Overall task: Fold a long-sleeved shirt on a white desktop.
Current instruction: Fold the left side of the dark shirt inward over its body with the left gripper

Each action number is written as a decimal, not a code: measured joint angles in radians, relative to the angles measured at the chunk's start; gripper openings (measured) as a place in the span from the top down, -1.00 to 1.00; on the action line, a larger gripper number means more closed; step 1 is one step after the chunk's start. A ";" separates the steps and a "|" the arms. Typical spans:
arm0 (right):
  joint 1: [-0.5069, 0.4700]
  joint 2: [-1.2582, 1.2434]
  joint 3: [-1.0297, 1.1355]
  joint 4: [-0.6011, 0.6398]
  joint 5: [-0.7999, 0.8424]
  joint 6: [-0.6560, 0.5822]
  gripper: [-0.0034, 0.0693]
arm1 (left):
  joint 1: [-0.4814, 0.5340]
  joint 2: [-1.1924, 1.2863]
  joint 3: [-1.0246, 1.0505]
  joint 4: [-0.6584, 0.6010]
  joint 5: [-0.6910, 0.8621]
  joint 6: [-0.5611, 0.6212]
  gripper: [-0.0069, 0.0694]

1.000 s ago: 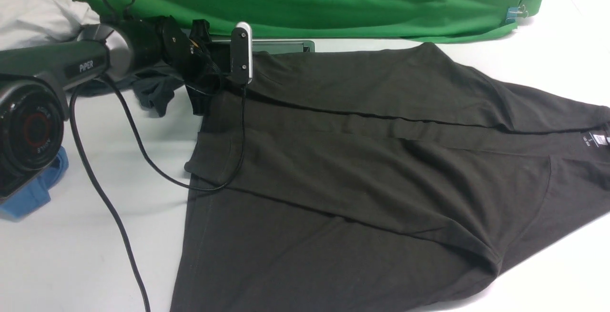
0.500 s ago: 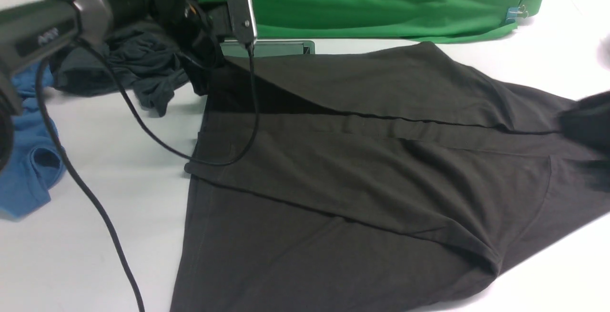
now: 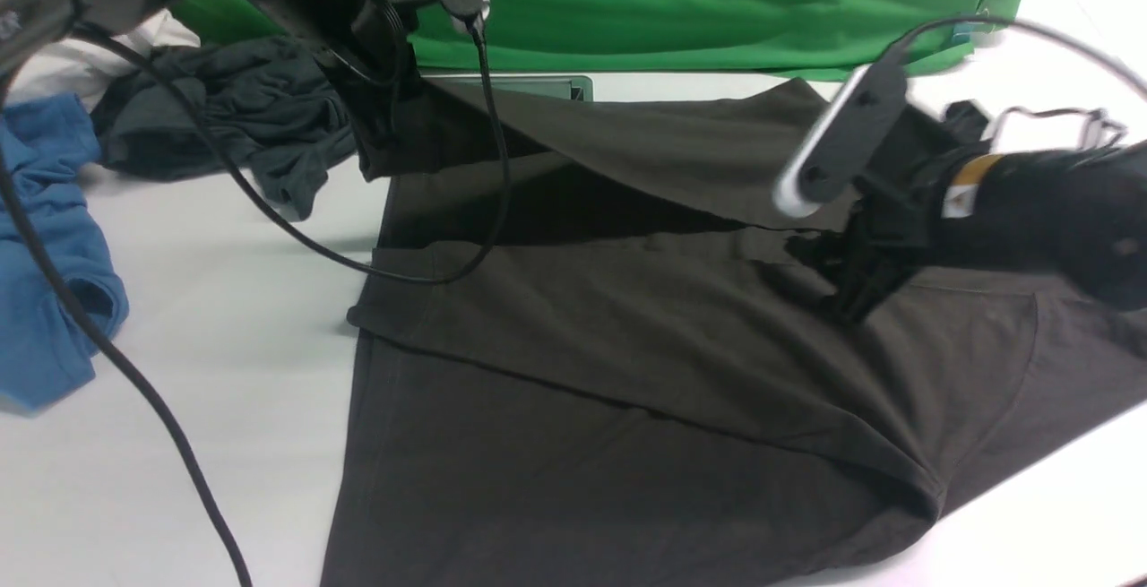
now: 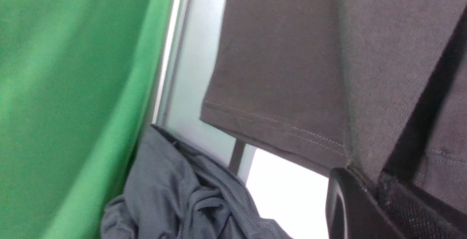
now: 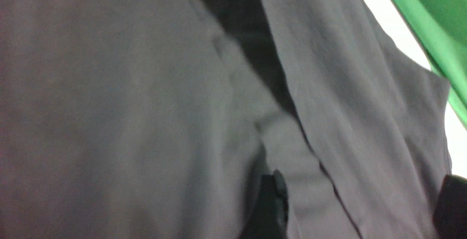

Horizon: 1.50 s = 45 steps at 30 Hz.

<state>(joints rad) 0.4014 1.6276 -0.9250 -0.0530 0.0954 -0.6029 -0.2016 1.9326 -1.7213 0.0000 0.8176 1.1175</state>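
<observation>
Left wrist view: left fingers (image 4: 350, 209) clamped on a hem corner of the long-sleeved shirt (image 3: 627, 390), held up off the white desk (image 3: 224, 345) at its far left, right fingers (image 5: 273, 206) spread apart just over the shirt's middle fold, the rest flat on the desk, grey garment (image 3: 233, 121) beside.

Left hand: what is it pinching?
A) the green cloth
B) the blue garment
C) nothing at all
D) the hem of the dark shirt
D: the left hand is shut on the stitched hem corner of the long-sleeved shirt, and that corner is lifted off the white desktop.
</observation>
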 joint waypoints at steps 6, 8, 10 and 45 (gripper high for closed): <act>0.034 0.119 -0.001 0.002 -0.175 -0.011 -0.62 | -0.001 -0.006 0.000 0.000 0.001 -0.019 0.73; 0.052 0.170 -0.019 0.001 -0.228 -0.014 -0.62 | -0.003 -0.007 0.000 0.000 0.001 -0.026 0.73; 0.057 0.222 -0.055 0.001 -0.248 -0.014 -0.62 | -0.004 -0.009 0.000 0.000 0.001 -0.027 0.73; -0.024 0.325 -0.274 0.000 0.005 -0.220 0.86 | -0.040 -0.163 0.205 0.075 0.102 -0.072 0.73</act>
<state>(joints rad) 0.3776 1.9527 -1.1992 -0.0527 0.1001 -0.8230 -0.2412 1.7700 -1.5164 0.0750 0.9201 1.0459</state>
